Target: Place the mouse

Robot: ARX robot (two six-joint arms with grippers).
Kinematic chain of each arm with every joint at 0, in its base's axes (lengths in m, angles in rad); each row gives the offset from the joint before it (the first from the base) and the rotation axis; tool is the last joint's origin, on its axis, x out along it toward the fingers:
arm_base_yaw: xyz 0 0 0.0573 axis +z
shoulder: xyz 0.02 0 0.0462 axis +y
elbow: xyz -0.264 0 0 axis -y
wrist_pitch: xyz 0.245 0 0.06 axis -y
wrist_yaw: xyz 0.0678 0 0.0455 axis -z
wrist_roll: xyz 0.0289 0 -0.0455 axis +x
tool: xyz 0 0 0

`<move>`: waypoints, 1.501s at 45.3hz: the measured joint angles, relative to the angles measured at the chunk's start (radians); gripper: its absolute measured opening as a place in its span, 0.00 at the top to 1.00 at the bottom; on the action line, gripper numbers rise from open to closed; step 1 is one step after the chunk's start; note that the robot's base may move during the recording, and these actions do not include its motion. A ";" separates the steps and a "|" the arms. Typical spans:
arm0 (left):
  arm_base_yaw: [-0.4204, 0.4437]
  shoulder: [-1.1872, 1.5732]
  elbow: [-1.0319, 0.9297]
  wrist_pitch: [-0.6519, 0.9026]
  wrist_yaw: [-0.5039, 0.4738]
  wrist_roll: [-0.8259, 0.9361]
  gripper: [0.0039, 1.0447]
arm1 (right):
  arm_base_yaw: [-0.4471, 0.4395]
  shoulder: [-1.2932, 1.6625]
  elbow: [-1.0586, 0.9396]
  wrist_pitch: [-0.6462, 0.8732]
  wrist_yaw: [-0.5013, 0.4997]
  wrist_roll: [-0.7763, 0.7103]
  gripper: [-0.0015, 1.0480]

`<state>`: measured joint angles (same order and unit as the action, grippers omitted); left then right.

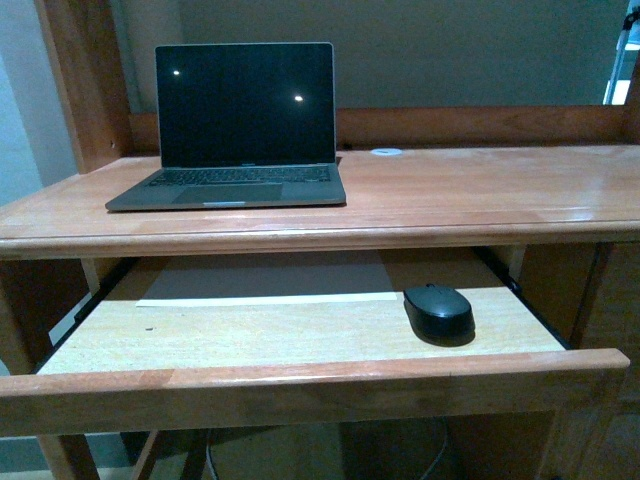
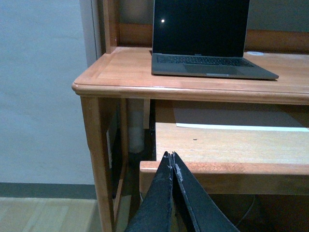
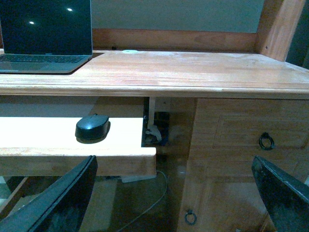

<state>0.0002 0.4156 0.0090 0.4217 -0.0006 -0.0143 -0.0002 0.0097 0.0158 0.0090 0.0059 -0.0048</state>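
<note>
A black mouse (image 1: 439, 313) lies on the right part of a pull-out tray (image 1: 250, 335) below the worktop (image 1: 480, 190), which carries an open laptop (image 1: 245, 120). Only the left wrist view shows the left tool (image 2: 171, 159), pressed together. Only the right wrist view shows the right tool (image 3: 174, 162), spread wide.

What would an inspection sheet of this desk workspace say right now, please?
Surface: wooden desk top with a pull-out tray extended beneath it.
Job's things: mouse lies on the tray's right side, untouched.
Clutter: open laptop with a dark screen on the desk top; flat sheet at the tray's rear; small white disc near the back.
Grippers: left gripper fingers together, empty; right gripper fingers wide apart, empty.
Cables: one cable hangs under the tray.
Surroundings: cabinet front with a ring handle; plain wall.
</note>
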 joint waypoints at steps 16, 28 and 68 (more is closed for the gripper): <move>0.000 -0.135 0.000 -0.142 0.000 0.000 0.99 | 0.000 0.000 0.000 0.000 0.000 0.000 0.06; 0.000 -0.212 0.000 -0.216 0.000 0.000 0.99 | 0.000 0.000 0.000 0.000 0.000 0.000 0.06; 0.000 -0.413 0.000 -0.425 0.000 0.007 0.47 | 0.051 0.360 0.060 0.313 -0.050 0.061 0.06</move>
<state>0.0006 0.0025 0.0093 -0.0032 -0.0006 -0.0071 0.0513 0.3702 0.0757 0.3222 -0.0441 0.0559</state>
